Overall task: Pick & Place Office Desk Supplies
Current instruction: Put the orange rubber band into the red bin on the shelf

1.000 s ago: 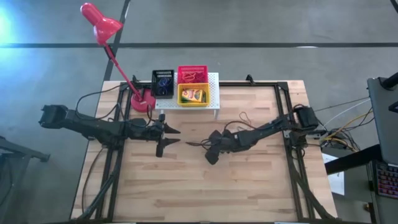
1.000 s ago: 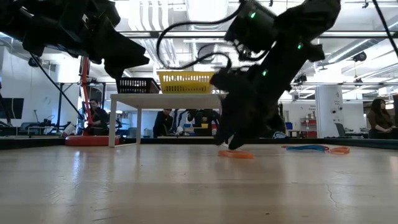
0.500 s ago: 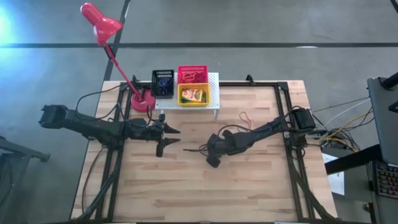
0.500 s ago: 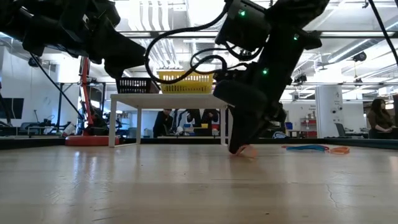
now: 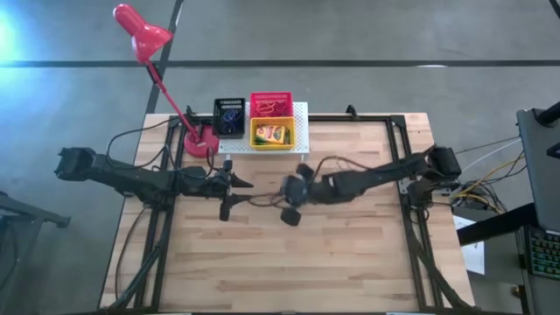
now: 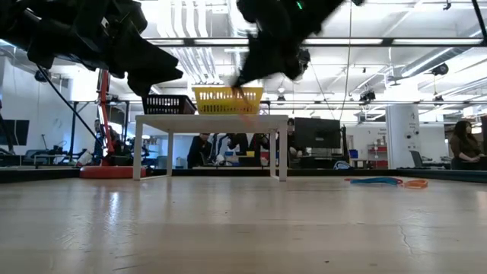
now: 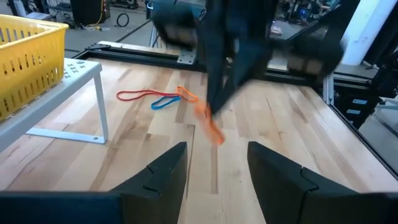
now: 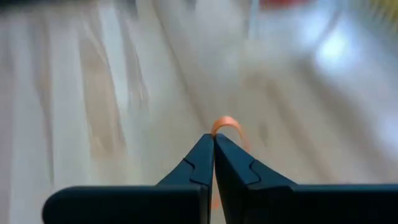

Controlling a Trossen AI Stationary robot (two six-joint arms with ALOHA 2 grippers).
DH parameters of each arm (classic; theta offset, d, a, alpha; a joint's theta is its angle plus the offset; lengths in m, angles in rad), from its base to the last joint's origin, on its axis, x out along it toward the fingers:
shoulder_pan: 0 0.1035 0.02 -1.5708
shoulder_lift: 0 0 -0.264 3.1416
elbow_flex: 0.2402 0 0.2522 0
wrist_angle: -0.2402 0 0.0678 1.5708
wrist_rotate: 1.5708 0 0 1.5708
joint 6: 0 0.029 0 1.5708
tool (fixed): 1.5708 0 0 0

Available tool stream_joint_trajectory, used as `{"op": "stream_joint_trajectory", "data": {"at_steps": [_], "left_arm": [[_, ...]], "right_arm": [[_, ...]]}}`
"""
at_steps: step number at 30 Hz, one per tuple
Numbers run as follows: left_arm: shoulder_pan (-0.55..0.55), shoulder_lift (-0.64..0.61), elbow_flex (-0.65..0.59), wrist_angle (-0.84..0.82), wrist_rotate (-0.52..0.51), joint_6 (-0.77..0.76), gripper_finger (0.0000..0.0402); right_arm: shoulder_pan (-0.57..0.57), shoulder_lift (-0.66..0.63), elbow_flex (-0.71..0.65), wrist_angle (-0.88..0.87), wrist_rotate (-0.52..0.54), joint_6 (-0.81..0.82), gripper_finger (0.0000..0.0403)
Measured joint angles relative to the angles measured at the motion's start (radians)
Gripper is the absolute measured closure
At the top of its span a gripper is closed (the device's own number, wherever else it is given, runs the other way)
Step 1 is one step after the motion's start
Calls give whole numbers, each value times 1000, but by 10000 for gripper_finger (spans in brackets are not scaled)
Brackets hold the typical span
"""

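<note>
An orange rubber band [image 7: 209, 123] [image 5: 262, 200] hangs in the air over the table's middle, with my right gripper shut on it; that gripper [image 8: 213, 142] shows blurred in the low view [image 6: 262, 46]. My left gripper [image 7: 217, 168] waits open just left of it [image 5: 240, 196], with nothing between its fingers. On the white stand [image 5: 302, 131] at the far edge sit a black basket [image 5: 229, 116], a red basket [image 5: 270, 104] and a yellow basket [image 5: 272, 134] that holds a crayon box. My right gripper pinches the orange rubber band between its two fingertips. A short loop of it [image 8: 225, 124] shows just past the tips. The fingers slant down, coming from the table's right. The band's free end [image 7: 214, 134] hangs slack below them, clear of the table.
A red rubber band [image 7: 140, 94], a blue one [image 7: 163, 102] and an orange one [image 7: 186, 94] lie on the wood toward the right [image 5: 347, 164]. The red desk lamp [image 5: 140, 31] stands with its base [image 5: 199, 143] left of the stand. People show in the room behind.
My right gripper has shut on the orange band where it lay on the table, then risen quickly and rolled, drifting a little toward the table's left. The band has come off the wood and hangs clear.
</note>
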State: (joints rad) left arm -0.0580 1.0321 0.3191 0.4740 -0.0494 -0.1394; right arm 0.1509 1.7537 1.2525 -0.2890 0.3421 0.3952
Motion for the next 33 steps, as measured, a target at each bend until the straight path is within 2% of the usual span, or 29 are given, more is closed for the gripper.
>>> {"op": "stream_joint_trajectory", "data": {"at_steps": [8, 14, 18, 22, 25, 30, 33], "left_arm": [[0, 0, 0, -3, -3, 0, 229], [0, 0, 0, -7, -3, 0, 229], [0, 0, 0, -7, -3, 1, 229], [0, 0, 0, -8, -3, 5, 229], [0, 0, 0, -7, -3, 8, 229], [0, 0, 0, -8, -3, 11, 229], [0, 0, 0, -17, -3, 11, 229]], "right_arm": [[-160, -4, 205, 68, -2, -382, 394], [-341, -2, 310, 94, -5, -554, 394], [-462, -2, 334, 103, -38, -572, 394], [-573, 1, 313, 144, -197, -539, 394], [-626, 23, 297, 168, -265, -499, 394], [-666, 90, 296, 161, -275, -476, 392], [-666, 110, 296, 149, -275, -480, 373]]}}
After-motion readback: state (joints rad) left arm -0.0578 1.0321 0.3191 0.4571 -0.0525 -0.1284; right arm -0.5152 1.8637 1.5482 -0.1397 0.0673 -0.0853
